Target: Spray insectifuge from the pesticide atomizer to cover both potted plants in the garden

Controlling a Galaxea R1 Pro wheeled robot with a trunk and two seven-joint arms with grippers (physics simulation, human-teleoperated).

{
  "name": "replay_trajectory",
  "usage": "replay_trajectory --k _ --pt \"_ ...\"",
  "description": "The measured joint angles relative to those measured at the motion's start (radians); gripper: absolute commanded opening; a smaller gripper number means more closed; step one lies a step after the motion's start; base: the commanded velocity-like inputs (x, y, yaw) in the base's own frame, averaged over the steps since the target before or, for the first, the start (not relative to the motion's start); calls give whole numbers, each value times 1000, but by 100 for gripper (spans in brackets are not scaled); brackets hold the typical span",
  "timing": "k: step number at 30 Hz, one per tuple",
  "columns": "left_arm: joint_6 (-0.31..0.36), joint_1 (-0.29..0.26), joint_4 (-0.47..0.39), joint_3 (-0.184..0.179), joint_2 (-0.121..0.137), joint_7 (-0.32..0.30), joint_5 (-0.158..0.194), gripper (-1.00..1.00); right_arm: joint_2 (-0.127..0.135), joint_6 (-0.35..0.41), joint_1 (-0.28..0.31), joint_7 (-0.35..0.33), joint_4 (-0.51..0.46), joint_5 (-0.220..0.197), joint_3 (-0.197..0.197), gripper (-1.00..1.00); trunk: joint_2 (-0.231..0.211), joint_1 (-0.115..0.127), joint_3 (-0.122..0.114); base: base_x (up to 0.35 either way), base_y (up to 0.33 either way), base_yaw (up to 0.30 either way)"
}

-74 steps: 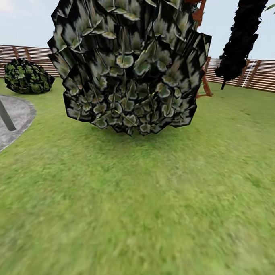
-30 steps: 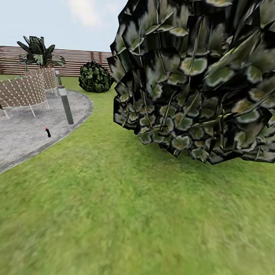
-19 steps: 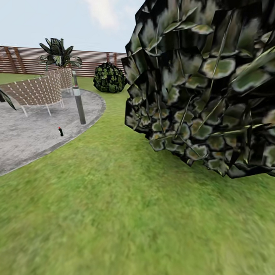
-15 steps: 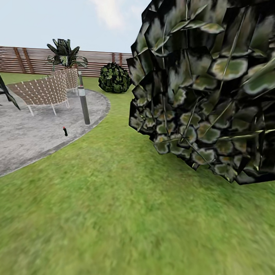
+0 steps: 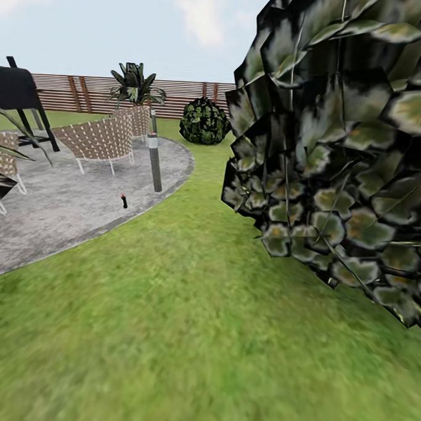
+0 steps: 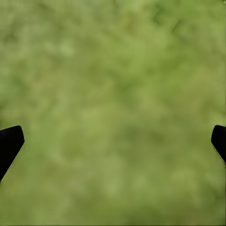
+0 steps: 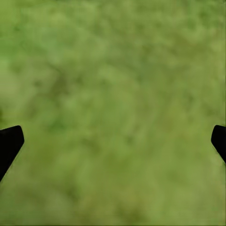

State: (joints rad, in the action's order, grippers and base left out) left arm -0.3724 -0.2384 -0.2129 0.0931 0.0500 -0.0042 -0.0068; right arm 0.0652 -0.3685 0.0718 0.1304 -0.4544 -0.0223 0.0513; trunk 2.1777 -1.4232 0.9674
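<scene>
The pesticide atomizer (image 5: 124, 200), a tiny dark bottle with a red tip, stands on the round grey paved patch (image 5: 56, 215) of the garden, left of centre in the head view and well ahead of me. The potted plants are out of view. In the left wrist view my left gripper (image 6: 113, 146) is open over blurred green lawn, its black fingertips (image 6: 9, 143) far apart at the picture's edges. My right gripper (image 7: 113, 143) is open too, above grass, with nothing between its fingertips (image 7: 9, 141).
A large dark broad-leaved shrub (image 5: 343, 156) looms close on the right. On the paved patch stand woven chairs (image 5: 100, 140), a grey post (image 5: 154, 158) and a black object on legs (image 5: 19, 95). Behind are a round bush (image 5: 205, 121), a spiky-leaved plant (image 5: 137, 86) and the slatted fence (image 5: 87, 93). Lawn (image 5: 185, 332) lies ahead.
The camera has swung left, so the whole picture has shifted right: the paved patch, chairs, post and atomizer came into view and slid towards the centre, while the big shrub moved to the right edge.
</scene>
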Motion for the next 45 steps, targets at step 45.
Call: replay_trajectory --k 45 --pt "0 0 0 0 1 0 0 100 0 1 0 3 -2 -2 -1 100 0 0 0 338 -28 226"
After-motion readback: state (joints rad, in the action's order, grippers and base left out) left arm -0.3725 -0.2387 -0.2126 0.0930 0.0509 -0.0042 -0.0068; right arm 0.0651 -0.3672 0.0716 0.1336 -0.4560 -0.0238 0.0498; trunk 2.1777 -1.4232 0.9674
